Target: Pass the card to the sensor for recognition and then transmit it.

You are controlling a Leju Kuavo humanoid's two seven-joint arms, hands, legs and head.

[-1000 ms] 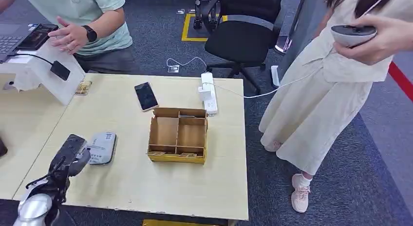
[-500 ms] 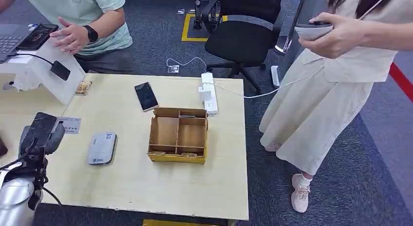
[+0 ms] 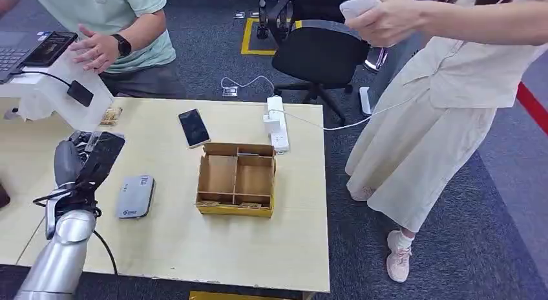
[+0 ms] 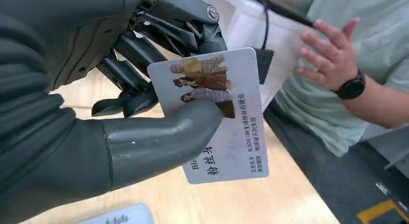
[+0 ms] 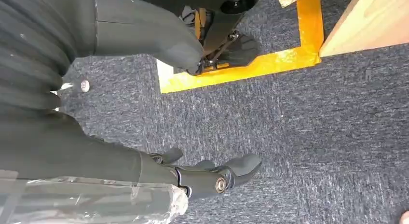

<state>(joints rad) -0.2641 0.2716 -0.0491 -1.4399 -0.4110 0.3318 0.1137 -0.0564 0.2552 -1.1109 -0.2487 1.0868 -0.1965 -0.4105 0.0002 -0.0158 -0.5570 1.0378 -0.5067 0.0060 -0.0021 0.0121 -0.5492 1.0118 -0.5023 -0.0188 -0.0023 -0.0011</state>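
My left hand (image 3: 87, 161) is raised over the left part of the table (image 3: 194, 248), beyond the flat grey card reader (image 3: 136, 196). Up close, my left hand (image 4: 120, 137) pinches a white card (image 4: 231, 137) between the thumb and the dark fingers. The card bears printed photos of people and some text, and its face points toward my wrist camera. A corner of the reader (image 4: 113, 217) lies below the hand. My right hand (image 5: 202, 178) hangs over the carpet beside the table's edge, fingers loosely apart and holding nothing.
A divided cardboard box (image 3: 236, 178) sits mid-table, with a phone (image 3: 194, 127) and a power strip (image 3: 278, 122) behind it. A white stand (image 3: 64, 99) with a black pad (image 3: 80, 93) is at the far left. One person sits there (image 3: 97, 48); another (image 3: 420, 119) stands to the right holding a grey device (image 3: 358, 6).
My left hand swung left from beside the grey reader, then rose toward the far-left of the table with the card. The standing person lifted the grey device higher.
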